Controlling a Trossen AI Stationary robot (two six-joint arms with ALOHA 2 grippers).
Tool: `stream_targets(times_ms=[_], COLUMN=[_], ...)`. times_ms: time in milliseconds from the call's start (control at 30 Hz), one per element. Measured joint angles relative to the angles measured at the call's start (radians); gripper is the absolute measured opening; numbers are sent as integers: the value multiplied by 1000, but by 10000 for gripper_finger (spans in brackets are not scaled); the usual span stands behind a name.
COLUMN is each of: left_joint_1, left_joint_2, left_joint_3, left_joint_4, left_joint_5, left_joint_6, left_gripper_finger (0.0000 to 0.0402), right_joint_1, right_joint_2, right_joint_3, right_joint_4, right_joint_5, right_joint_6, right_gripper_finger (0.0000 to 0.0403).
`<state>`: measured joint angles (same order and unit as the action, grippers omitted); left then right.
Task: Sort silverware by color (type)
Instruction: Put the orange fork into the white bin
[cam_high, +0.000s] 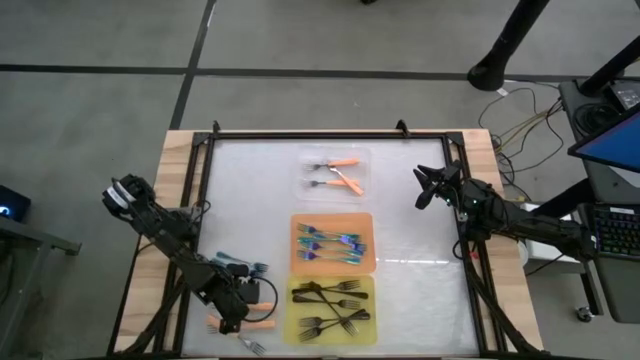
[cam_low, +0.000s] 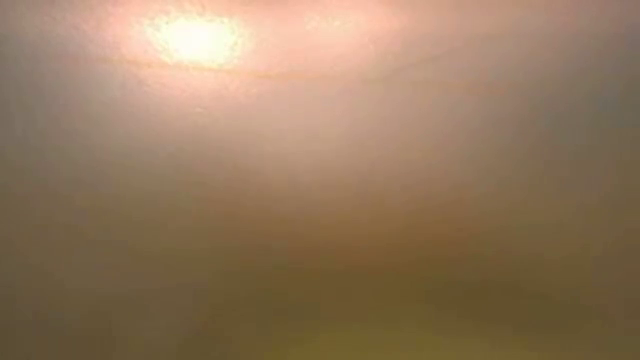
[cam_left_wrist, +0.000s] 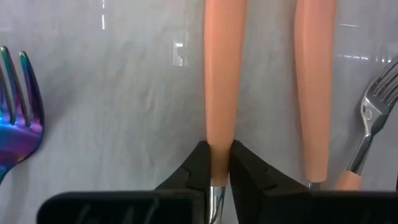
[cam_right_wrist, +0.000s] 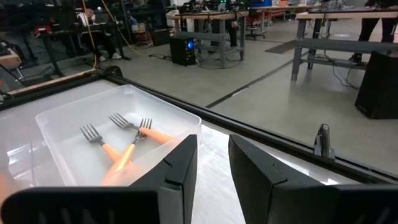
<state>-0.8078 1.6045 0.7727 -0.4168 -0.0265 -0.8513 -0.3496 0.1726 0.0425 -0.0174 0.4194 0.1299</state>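
my left gripper (cam_left_wrist: 216, 165) clenched on orange-handled fork (cam_left_wrist: 222, 81) down at table's near-left corner; handle smooth, peach-orange, metal neck peeking out between fingers; second orange handle (cam_left_wrist: 314, 93) just beside it, plus iridescent blue fork (cam_left_wrist: 17, 124) nearby; rest already sorted: orange ones in clear tray (cam_high: 335, 173), teal ones in orange tray (cam_high: 333, 243), black ones in yellow tray (cam_high: 333, 310); right gripper (cam_right_wrist: 213, 163) hovering near clear tray, fingers apart, holding nothing; low view just orange glare

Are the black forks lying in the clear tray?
No, the black forks lie in the flat yellow tray; the clear plastic tray holds orange-handled forks.
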Motion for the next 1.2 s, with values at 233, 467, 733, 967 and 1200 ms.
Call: stream_targets(times_ms=[233,467,733,967,1200], left_joint_1=[3,25,101,234,377], left_joint_2=[-47,-103,-181,-248,-276], left_joint_3=[13,15,16,19,19], left_joint_4=[-14,-13,32,199,241], left_joint_5=[-35,-29,-100,-125,-199], left_joint_6=[5,48,172,484,747], left_gripper_finger=[19,19,18,18,18], right_joint_1=[0,0,0,0,0], right_joint_2=[0,0,0,0,0], right_joint_3=[0,0,0,0,0], right_joint_4=[0,0,0,0,0], right_joint_5=[0,0,0,0,0], right_joint_6=[0,0,0,0,0], right_gripper_finger=[84,84,84,84,84])
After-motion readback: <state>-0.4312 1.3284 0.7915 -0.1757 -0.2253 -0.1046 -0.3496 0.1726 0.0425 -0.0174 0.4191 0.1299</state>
